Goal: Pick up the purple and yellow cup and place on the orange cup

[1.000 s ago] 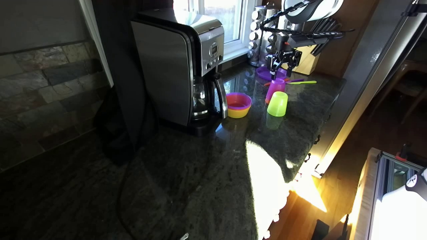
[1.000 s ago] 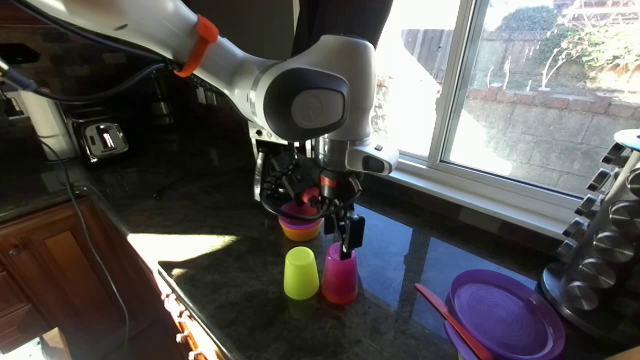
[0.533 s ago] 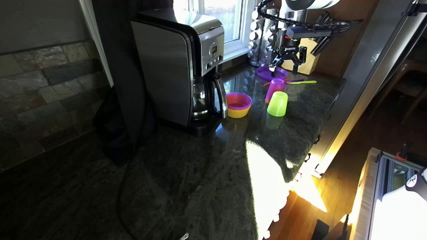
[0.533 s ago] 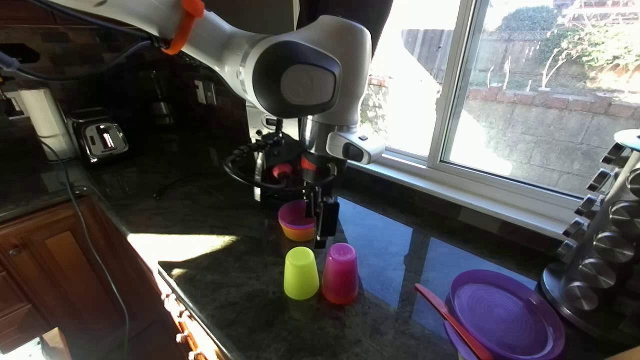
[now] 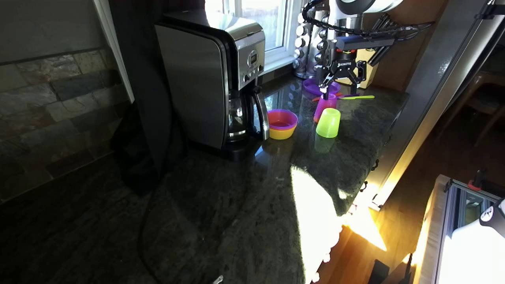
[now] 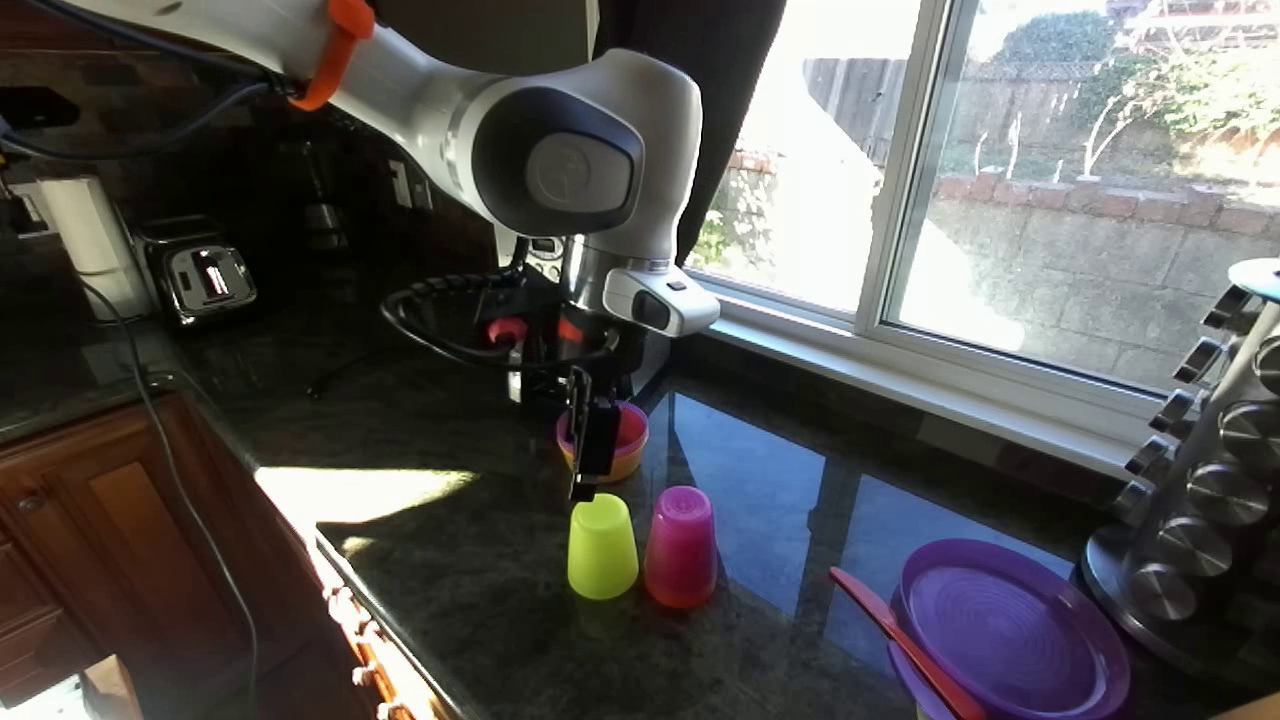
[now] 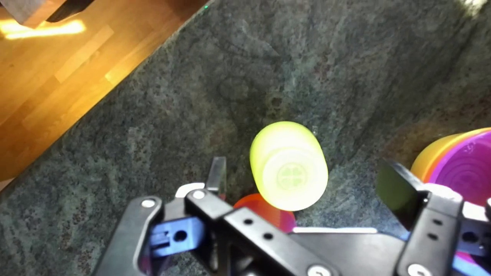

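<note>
In an exterior view, a chrome toaster [image 6: 207, 283] stands at the far left, back on the dark stone counter [image 6: 450, 600]. Next comes the white robot arm [image 6: 665, 150], an orange strap [image 6: 340, 55] wrapped around it. From the arm hangs the gripper [image 5: 339, 94], pointing down, its 2 fingers [image 7: 397, 191] spread wide. The wrist view shows the lime-yellow tumbler [image 6: 602, 550] between them, with counter visible on both sides of it. This tumbler stands upside down on the counter, below the fingers. Behind it, partly covered by the gripper, is a stack of yellow and purple bowls [image 6: 633, 445], which sits near a coffee maker [image 5: 197, 86]. Just right of the lime-yellow tumbler stands the magenta tumbler [image 6: 680, 540], also upside down on the counter; it has an orange-red band [image 6: 683, 601] at its foot, and I cannot tell whether that is a separate cup nested inside. Farther right, a red knife [image 6: 900, 632] lies across the edge of a purple plate [image 6: 1020, 630], 1 end jutting out past the rim. At the far right rises a spice rack [image 6: 1230, 490], its jars in columns with silver lids facing out.
</note>
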Robot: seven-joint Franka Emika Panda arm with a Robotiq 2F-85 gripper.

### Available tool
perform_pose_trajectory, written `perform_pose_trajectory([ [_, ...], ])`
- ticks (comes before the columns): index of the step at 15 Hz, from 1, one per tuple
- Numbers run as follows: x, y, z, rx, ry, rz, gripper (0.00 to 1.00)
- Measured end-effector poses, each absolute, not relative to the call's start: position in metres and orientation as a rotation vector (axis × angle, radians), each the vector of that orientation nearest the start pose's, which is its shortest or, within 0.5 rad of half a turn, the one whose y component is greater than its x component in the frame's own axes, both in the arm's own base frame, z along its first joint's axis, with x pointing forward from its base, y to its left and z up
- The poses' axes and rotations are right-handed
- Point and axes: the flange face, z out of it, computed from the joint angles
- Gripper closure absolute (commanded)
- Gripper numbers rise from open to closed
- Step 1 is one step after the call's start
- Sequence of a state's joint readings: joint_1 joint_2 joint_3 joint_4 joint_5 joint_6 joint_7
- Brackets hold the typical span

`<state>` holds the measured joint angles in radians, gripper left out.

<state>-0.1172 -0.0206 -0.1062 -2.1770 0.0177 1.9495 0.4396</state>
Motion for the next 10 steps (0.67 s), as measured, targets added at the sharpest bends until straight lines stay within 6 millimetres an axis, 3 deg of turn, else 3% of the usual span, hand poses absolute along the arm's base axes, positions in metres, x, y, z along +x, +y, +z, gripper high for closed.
perform_pose_trajectory([
  [10, 0.488, -0.109, 0.346, -2.945, 1.040, 0.148, 0.00],
])
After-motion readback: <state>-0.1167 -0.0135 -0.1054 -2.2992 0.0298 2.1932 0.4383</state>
